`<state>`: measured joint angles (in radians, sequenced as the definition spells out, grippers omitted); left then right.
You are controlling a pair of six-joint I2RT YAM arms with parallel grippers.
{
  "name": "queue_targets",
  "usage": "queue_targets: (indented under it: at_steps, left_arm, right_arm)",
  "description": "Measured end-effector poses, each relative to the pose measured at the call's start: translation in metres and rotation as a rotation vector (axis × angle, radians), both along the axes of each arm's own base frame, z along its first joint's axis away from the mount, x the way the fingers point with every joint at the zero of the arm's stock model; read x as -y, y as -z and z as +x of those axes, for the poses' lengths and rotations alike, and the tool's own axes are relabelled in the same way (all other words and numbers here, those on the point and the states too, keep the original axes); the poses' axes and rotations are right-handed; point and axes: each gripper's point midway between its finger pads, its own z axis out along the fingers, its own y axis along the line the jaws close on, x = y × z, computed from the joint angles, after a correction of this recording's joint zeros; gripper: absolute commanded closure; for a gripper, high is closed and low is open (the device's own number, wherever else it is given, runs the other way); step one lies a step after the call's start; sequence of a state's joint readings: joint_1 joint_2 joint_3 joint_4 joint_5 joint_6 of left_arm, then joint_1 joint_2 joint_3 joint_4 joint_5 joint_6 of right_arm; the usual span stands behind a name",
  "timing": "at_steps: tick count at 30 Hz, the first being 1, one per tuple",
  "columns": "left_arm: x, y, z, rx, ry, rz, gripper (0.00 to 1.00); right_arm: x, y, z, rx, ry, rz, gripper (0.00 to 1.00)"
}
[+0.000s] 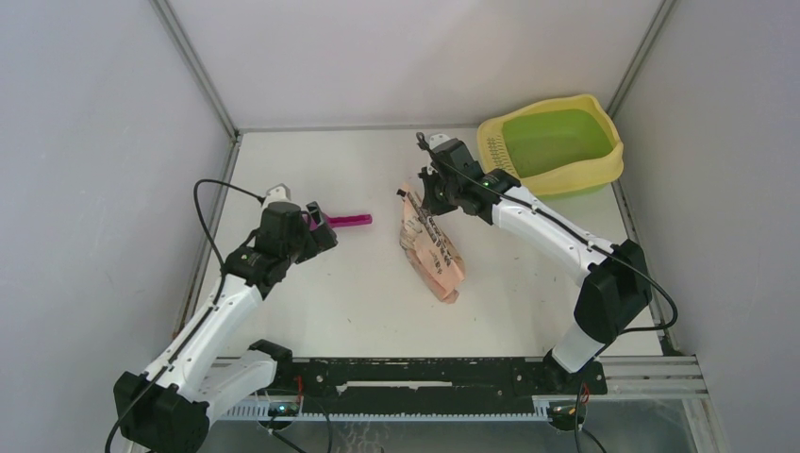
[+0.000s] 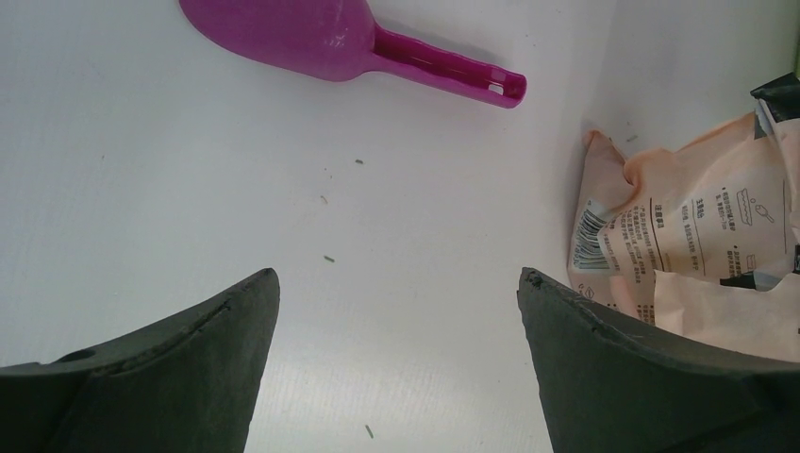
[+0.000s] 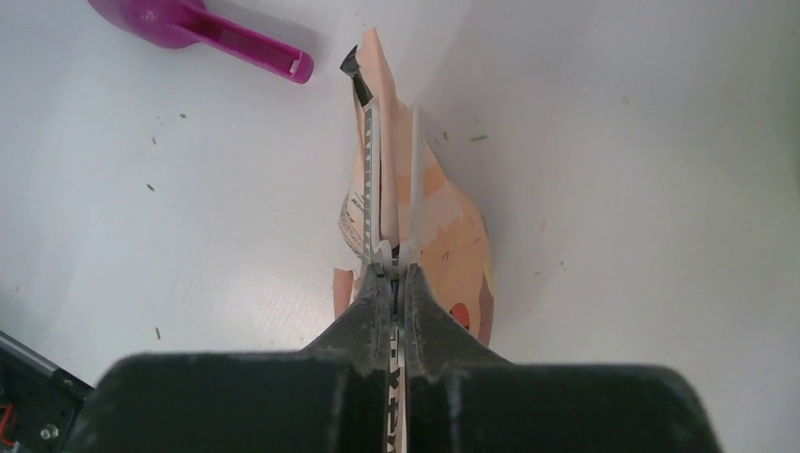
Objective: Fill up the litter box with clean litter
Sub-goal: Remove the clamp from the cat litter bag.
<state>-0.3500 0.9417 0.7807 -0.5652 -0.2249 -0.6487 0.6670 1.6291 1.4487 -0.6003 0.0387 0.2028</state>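
Observation:
The litter box [image 1: 604,165], pale yellow rim and lime-green basin, stands at the far right corner. Its basin looks bare. My right gripper [image 1: 426,200] is shut on the top edge of the peach-pink printed bag [image 1: 432,247], which stands on the table; the wrist view shows the jaws pinching the bag's edge [image 3: 397,274]. My left gripper [image 1: 323,229] is open and empty, beside the magenta scoop [image 1: 347,221]. Litter shows only as a few dark specks [image 2: 328,258] on the table.
The magenta scoop [image 2: 321,40] lies on the table ahead of my left gripper [image 2: 396,276], with the bag [image 2: 698,236] to its right. Grey walls enclose the table on the left, far side and right.

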Motion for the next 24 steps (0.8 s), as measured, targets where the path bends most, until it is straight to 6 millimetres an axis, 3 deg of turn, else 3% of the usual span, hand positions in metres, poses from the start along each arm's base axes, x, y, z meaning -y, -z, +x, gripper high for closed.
queue_targets:
  at_steps: [13, 18, 24]
  left_arm:
    - [0.000, 0.000, -0.001, -0.004, -0.004, -0.003, 0.00]
    - [0.000, 0.000, -0.001, -0.001, -0.004, -0.005, 0.00]
    - [0.000, 0.000, -0.001, -0.002, -0.001, -0.007, 0.00]
  right_arm:
    - [0.005, -0.014, -0.001, 0.012, 0.018, -0.009, 1.00]
    - [0.020, -0.041, -0.002, 0.058, 0.049, 0.014, 1.00]
    - [0.057, -0.069, 0.002, 0.116, 0.139, 0.029, 1.00]
